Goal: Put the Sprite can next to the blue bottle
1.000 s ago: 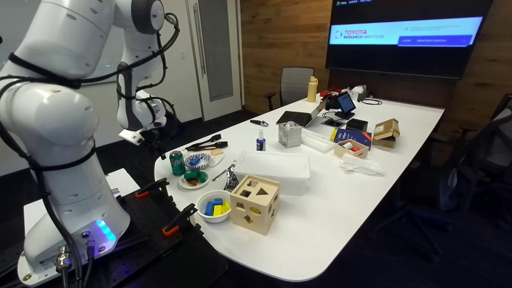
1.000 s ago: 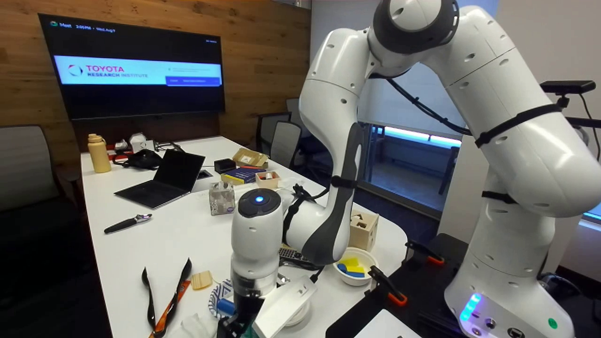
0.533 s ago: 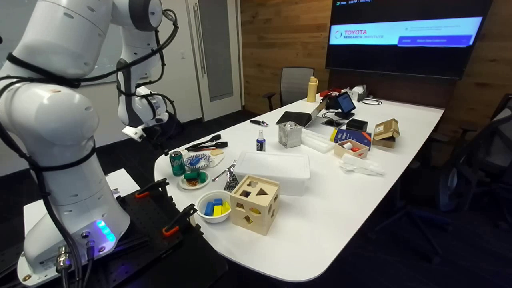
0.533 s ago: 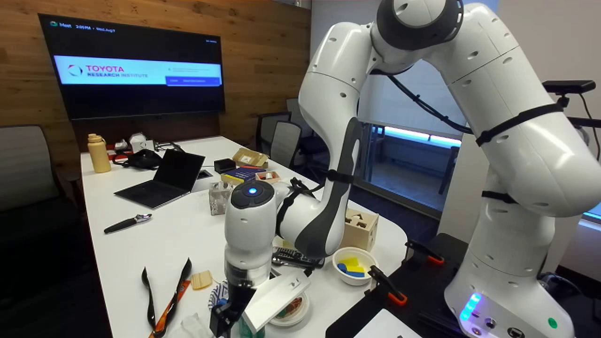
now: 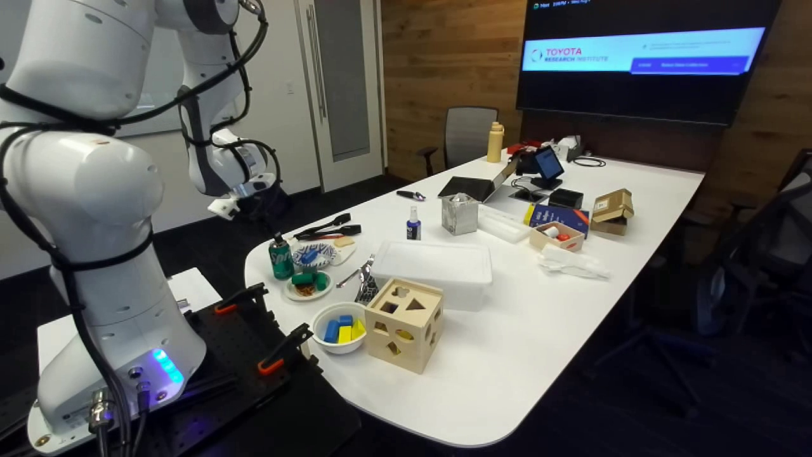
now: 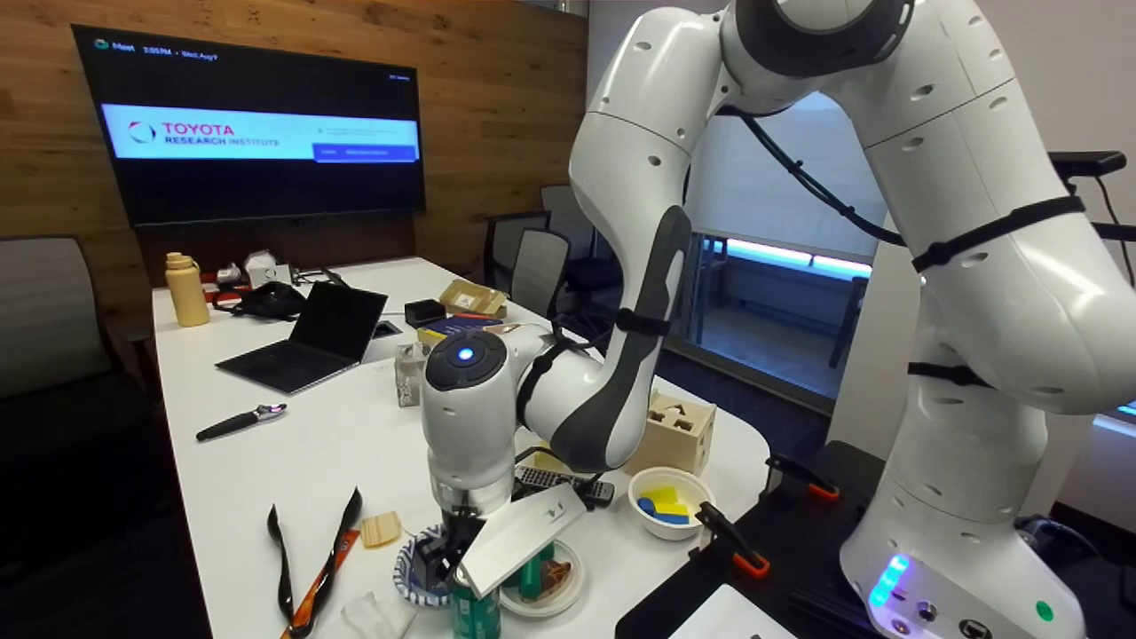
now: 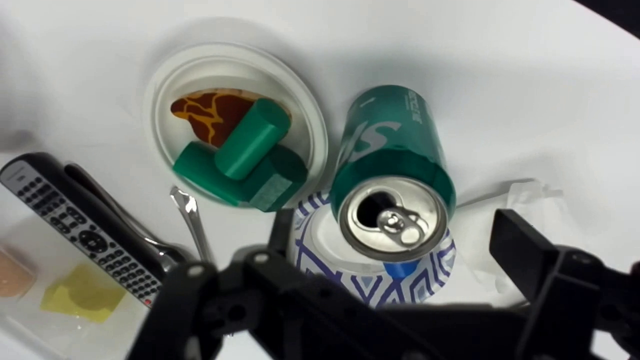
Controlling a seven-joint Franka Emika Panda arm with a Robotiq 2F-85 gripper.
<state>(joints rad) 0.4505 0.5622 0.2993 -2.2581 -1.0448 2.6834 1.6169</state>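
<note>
Has fingers (image 7: 521, 245) wide apart on the gripper (image 7: 392, 227), one either side of the top of the Sprite can (image 7: 392, 132) in the wrist view, with gaps. Reads "S" on the can there; finds just beside, at ten o'clock, a plate (image 7: 171, 136) of green blocks (image 7: 252, 137). In an exterior view, reads "Spri" on the can (image 5: 282, 261), upright on the table (image 5: 507, 374), with the blue bottle (image 5: 413, 229) well apart between two and three o'clock. Beyond, at two, reads "TOYOTA RESEARCH INSTITUTE" on a screen (image 5: 641, 54).
</note>
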